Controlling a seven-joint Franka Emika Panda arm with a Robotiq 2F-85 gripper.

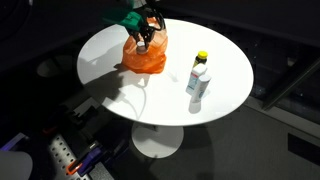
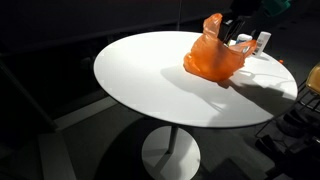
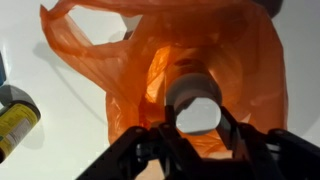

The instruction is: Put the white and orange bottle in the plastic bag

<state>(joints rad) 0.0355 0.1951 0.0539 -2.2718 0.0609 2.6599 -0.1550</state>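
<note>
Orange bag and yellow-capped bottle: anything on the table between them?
Nothing. In an exterior view, bare table separates the orange bag from the yellow-capped bottle.

From my station I can read no text, brand or number in any view. The yellow-capped bottle point(image 1: 199, 82) on the right part of the bench point(image 1: 110, 60) has a dark body, any print on it too small to make out in an exterior view. In the wrist view a yellow label point(image 3: 14, 128) with dark marks shows at the left edge, blurred beyond reading. The white bottle point(image 3: 195, 95) between the gripper point(image 3: 196, 128) fingers shows only its round end, nothing legible.
</note>
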